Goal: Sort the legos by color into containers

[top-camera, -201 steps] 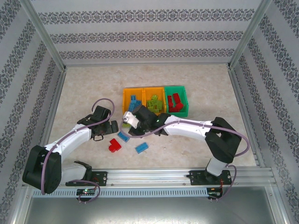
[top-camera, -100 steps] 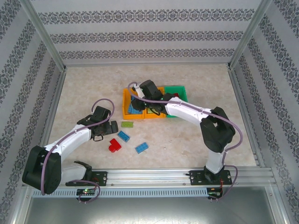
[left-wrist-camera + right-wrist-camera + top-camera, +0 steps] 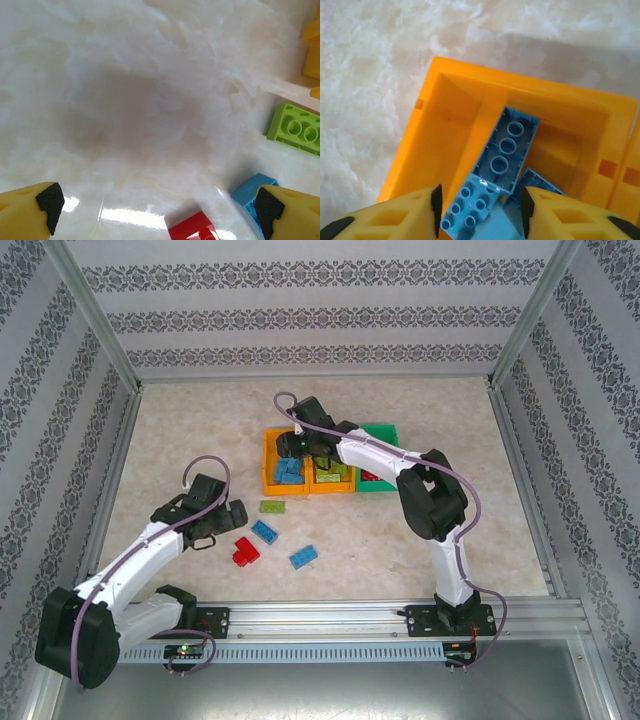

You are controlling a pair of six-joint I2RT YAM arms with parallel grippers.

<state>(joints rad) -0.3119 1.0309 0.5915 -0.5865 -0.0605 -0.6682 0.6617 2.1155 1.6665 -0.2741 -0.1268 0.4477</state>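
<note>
right claw [image 3: 480,202] is hovering over the left orange bin [image 3: 450,100], jaws partly apart around a light blue brick [image 3: 467,210]; whether it is gripping, cannot tell. left claw [image 3: 155,205] is hanging wide open over the desk [image 3: 125,100], near a lime brick [image 3: 300,127] and a red brick [image 3: 192,230].

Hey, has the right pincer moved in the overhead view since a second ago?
Yes. The right pincer moved up the picture, from just in front of the left orange bin to over it.

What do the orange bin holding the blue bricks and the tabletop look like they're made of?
Orange bin: likely moulded plastic; smooth, slightly glossy walls with crisp edges. Tabletop: glossy marble-patterned surface, shown by the glare; laminate or stone, can't tell.
</note>
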